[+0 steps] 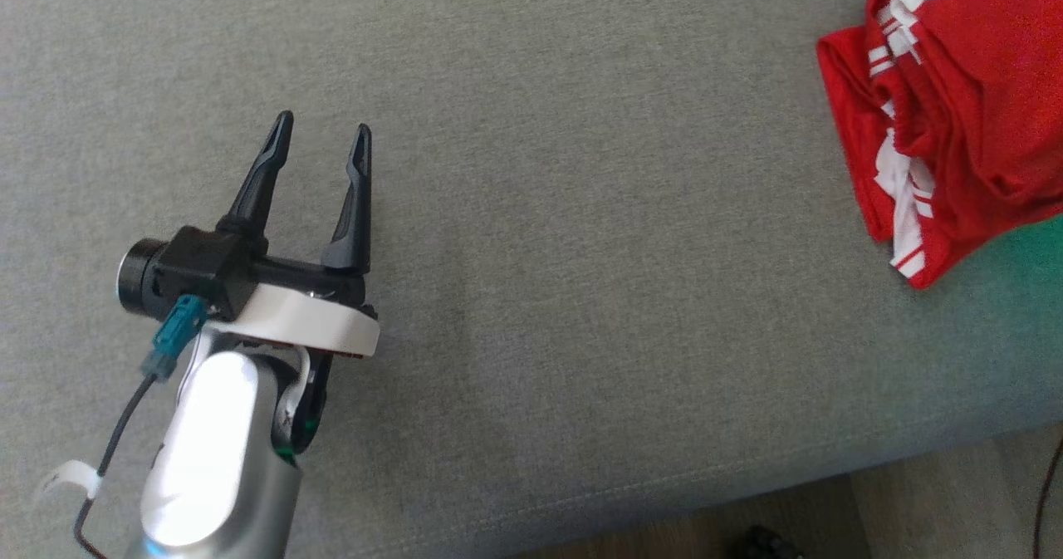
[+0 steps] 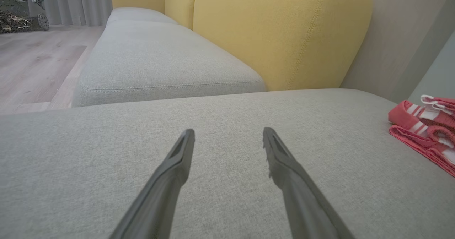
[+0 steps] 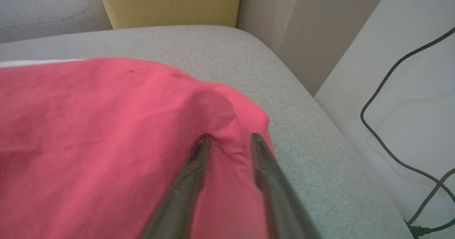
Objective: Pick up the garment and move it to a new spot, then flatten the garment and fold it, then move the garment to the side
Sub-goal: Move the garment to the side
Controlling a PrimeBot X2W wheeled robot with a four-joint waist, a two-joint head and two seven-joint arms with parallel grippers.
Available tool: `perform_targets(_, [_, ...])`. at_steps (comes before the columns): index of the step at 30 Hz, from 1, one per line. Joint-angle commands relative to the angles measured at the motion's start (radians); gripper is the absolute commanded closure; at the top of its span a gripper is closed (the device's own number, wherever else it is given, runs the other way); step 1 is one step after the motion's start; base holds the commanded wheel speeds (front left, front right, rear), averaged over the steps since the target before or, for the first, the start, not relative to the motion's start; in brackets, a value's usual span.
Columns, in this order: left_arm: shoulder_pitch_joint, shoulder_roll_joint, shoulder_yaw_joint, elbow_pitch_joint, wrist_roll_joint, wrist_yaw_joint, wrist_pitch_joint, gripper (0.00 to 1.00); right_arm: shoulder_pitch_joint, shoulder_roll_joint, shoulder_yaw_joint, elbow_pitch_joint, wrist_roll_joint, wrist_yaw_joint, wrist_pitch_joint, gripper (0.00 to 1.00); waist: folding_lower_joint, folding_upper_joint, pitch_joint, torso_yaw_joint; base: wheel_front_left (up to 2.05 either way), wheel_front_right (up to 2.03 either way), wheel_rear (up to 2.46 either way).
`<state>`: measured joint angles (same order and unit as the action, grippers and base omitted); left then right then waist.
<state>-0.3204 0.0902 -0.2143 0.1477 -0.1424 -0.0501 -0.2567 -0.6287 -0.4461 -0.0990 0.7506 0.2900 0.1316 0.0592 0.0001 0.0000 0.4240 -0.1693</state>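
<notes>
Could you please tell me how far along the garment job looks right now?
Done, apparently: the garment lies folded at the right end of the cushion. In hand: the right claw rests on it, jaws parted. The left claw is open, idle. Left: likely only withdrawing.

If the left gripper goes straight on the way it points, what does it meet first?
Likely the grey cushion, since the left gripper points almost level, low over it; beyond that, the yellow backrest. Depth is unclear.

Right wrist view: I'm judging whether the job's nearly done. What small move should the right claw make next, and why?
Probably lift straight off the garment. The right claw has its fingers parted over the cloth's corner, and the garment lies folded at the right end of the cushion, so releasing seems the aim.
</notes>
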Motion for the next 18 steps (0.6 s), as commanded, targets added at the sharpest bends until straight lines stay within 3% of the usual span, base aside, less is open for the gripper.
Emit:
perform_targets(1, [-0.03, 0.018, 0.028, -0.031, 0.007, -0.001, -0.005, 0.0, -0.007, -0.013, 0.01, -0.017, 0.011, -0.001, -0.022, 0.0, -0.0001, 0.0, -0.006, -0.01, 0.0, 0.0, 0.0])
perform_targets(6, [0.0, 0.019, 0.031, -0.015, 0.0, 0.0, -0.005, 0.0, 0.026, 0.026, 0.022, -0.068, 0.014, -0.001, -0.083, 0.0, -0.0001, 0.0, -0.061, -0.026, 0.0, 0.0, 0.0])
perform_targets(12, [0.052, 0.012, 0.037, -0.003, -0.016, 0.009, -0.005, 0.0, 0.162, 0.111, 0.034, -0.293, -0.004, -0.001, -0.129, 0.0, -0.0001, 0.0, -0.152, -0.018, 0.0, 0.0, 0.0])
perform_targets(18, [0.097, 0.001, 0.037, 0.001, -0.028, 0.022, -0.005, 0.0, 0.334, 0.254, 0.039, -0.547, -0.074, -0.001, -0.099, 0.0, -0.0001, 0.0, -0.229, 0.042, 0.0, 0.0, 0.0])
